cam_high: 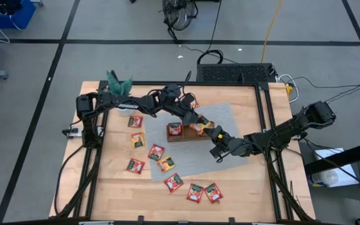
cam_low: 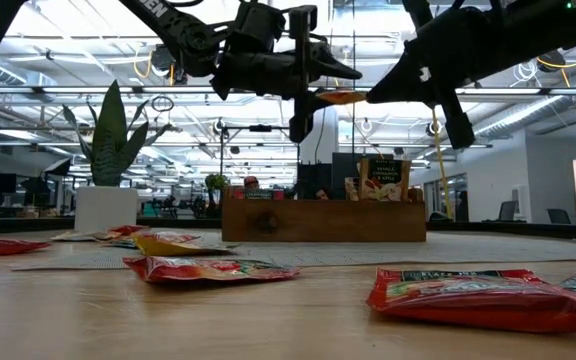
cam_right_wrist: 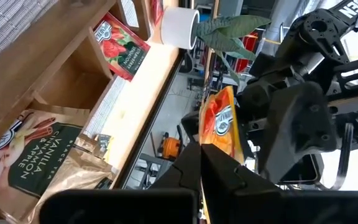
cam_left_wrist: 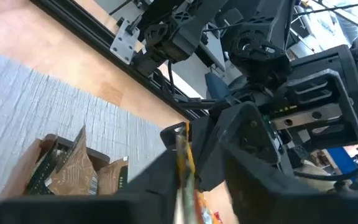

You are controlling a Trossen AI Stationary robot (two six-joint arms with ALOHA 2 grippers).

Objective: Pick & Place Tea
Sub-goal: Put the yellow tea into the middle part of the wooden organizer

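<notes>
Above the wooden tray (cam_high: 185, 132), the two grippers meet over one orange-yellow sachet (cam_right_wrist: 221, 122). The right gripper (cam_high: 214, 135) has its fingers pressed together on the sachet's lower edge, as the right wrist view shows, with the packet standing up from between the dark fingertips. The left gripper (cam_low: 308, 88) comes at the same sachet from the opposite side; in the left wrist view the packet's thin edge (cam_left_wrist: 184, 163) sits between its two fingers, which are closing in around it, though whether they already press on it I cannot tell. In the low view the sachet hangs in the air between the two grippers, well clear of the tray below them.

Under the grippers, the tray holds a few sachets standing upright in its compartments: a brown-and-green vanilla-labelled one (cam_right_wrist: 27, 152) and a red one (cam_right_wrist: 119, 47) at the other end, with an empty compartment between them. The tray rests on a grey mat (cam_high: 220, 119) on the tabletop (cam_high: 114, 187).

The remaining loose sachets (cam_high: 155, 152), mostly red, lie flat on the tabletop, one behind the tray, the others on the left gripper's side of the tray and nearer the front edge, well apart from both grippers. A potted plant (cam_high: 119, 83) stands beyond the left arm, near the tabletop's far corner.
</notes>
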